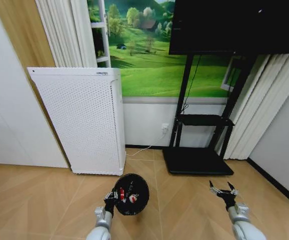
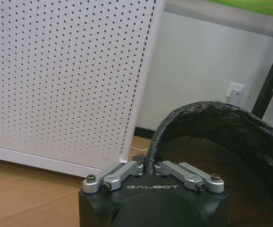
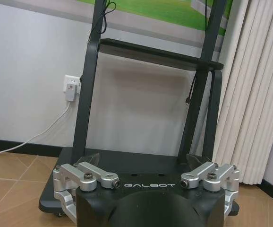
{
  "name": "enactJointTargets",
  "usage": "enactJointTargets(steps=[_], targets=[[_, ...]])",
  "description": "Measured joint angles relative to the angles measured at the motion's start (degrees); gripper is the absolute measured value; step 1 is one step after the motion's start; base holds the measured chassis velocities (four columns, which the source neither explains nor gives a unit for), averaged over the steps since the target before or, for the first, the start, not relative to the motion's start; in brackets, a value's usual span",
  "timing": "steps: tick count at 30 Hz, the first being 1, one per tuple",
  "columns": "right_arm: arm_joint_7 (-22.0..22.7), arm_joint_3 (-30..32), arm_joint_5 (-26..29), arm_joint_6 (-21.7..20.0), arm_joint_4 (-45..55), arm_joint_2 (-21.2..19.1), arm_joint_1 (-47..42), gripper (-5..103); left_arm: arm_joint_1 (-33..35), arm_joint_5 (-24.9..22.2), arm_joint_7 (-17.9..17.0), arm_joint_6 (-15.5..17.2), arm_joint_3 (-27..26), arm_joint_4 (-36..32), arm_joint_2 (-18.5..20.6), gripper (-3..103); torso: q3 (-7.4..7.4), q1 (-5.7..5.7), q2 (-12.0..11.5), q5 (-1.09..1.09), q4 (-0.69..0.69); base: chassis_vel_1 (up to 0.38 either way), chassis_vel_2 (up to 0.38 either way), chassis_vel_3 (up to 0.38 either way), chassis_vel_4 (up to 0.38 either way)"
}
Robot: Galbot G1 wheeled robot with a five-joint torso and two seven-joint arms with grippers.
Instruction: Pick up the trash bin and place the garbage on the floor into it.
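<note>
Your left gripper (image 1: 110, 199) is clamped on the rim of the trash bin (image 1: 134, 200), red-and-white garbage (image 1: 132, 197) inside. Your right gripper (image 1: 223, 190) hangs spread apart over bare floor (image 1: 184, 205).

The trash bin (image 1: 134, 195) is small, round and black, lined with a dark bag, its open mouth tipped toward you. Red-and-white garbage (image 1: 129, 194) lies inside it, above the wooden floor.

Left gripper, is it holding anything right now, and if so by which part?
Yes. The left gripper is shut on the trash bin, pinching its rim; the right gripper is open and holds nothing.
</note>
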Motion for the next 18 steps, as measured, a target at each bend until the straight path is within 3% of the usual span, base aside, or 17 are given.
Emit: enactJointTargets(steps=[5, 15, 18], targets=[[0.0, 0.0, 0.0, 0.0, 0.0, 0.0, 0.0, 100, -0.1, 0.0, 0.1, -0.1, 0.2, 0.3, -0.1, 4, 0.0, 0.01, 0.0, 0.01, -0.07, -0.094, -0.065, 0.07, 0.045], [0.0, 0.0, 0.0, 0.0, 0.0, 0.0, 0.0, 100, -0.3, 0.0, 0.1, -0.2, 0.2, 0.7, -0.1, 4, 0.0, 0.01, 0.0, 0.0, 0.0, 0.037, -0.009, -0.025, 0.023], [0.0, 0.0, 0.0, 0.0, 0.0, 0.0, 0.0, 100, 0.0, 0.1, 0.1, -0.2, 0.6, 0.7, -0.2, 4, 0.0, 0.01, 0.0, 0.0, -0.04, 0.084, -0.097, -0.09, 0.092]])
